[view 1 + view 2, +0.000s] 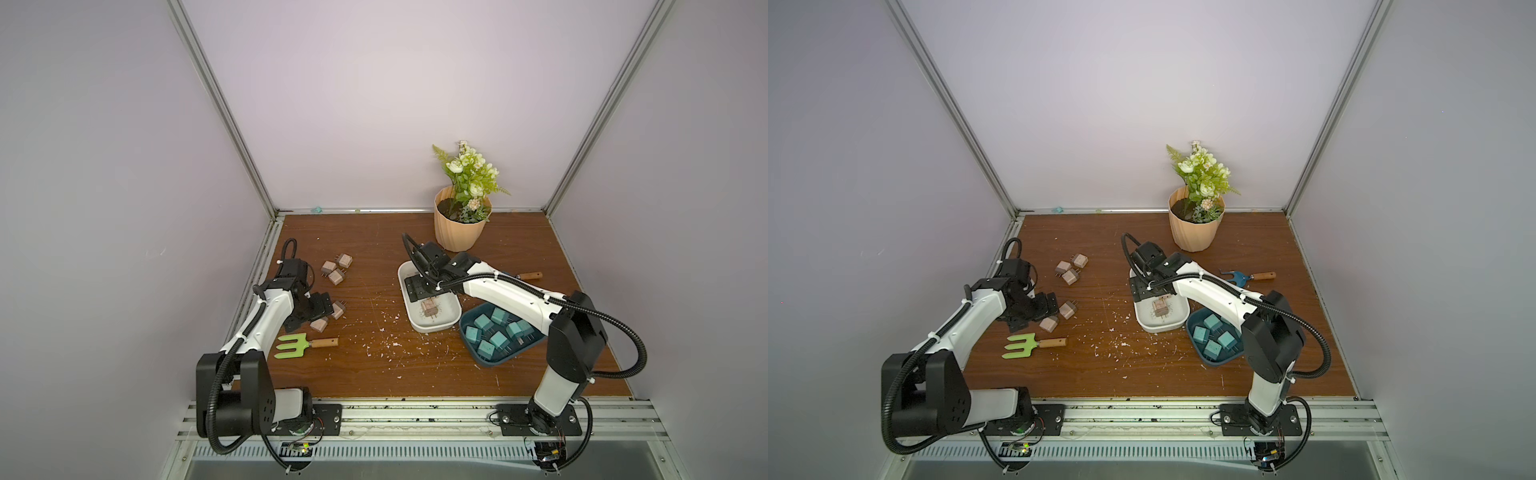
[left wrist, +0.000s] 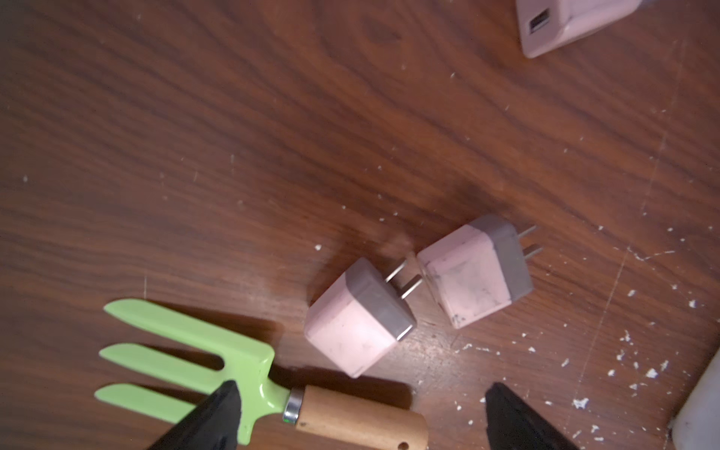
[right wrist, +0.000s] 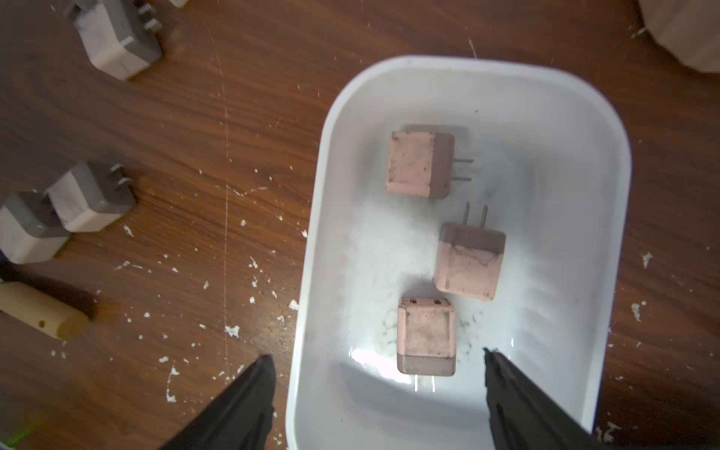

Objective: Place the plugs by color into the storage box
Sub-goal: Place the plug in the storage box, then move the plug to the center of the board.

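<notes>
**A:** How do your grippers stand?

**B:** Your right gripper [image 3: 378,355] hangs over the white tub [image 3: 584,117], jaws wide apart, holding nothing. Your left gripper [image 2: 361,385] is spread wide too, and empty.

**A:** And the plugs?

**B:** Three tan plugs [image 3: 419,163] lie in the white tub. Teal plugs [image 1: 484,323] sit in the teal tub [image 1: 492,363]. Two loose tan plugs [image 2: 358,323] rest on the table [image 2: 233,136] beside the green fork [image 2: 187,350].

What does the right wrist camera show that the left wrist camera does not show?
Only the right wrist view: three tan plugs lying inside the white tub, below the open right gripper. Only the left wrist view: the green prongs of the fork and the open left gripper. Both: the fork's wooden handle and two tan plugs lying beside it on the table.
</notes>
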Available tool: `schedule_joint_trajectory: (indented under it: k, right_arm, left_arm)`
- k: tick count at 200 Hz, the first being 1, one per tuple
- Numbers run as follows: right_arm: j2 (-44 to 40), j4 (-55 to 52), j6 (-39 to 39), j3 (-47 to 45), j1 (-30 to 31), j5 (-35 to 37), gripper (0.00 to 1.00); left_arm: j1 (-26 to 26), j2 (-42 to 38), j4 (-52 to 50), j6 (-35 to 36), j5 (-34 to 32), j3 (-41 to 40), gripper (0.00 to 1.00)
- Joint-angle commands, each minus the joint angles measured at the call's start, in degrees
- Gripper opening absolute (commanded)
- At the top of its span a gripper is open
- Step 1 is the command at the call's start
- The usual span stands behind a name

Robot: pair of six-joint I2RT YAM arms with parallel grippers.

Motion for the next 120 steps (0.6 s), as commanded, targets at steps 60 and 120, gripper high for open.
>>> schedule_joint_trajectory:
  k: [60, 120]
  right_arm:
    - [-0.6, 1.32, -0.49, -1.52, 0.95, -1.81, 0.87]
    - [1.12, 0.52, -2.9, 0.95, 0.96, -1.7, 0.87]
  left_arm:
    - [0.64, 6.47, 10.4, 4.85, 3.72, 0.48, 0.99]
    - [-4.16, 6.66, 17.42, -4.28, 8.88, -5.53, 0.99]
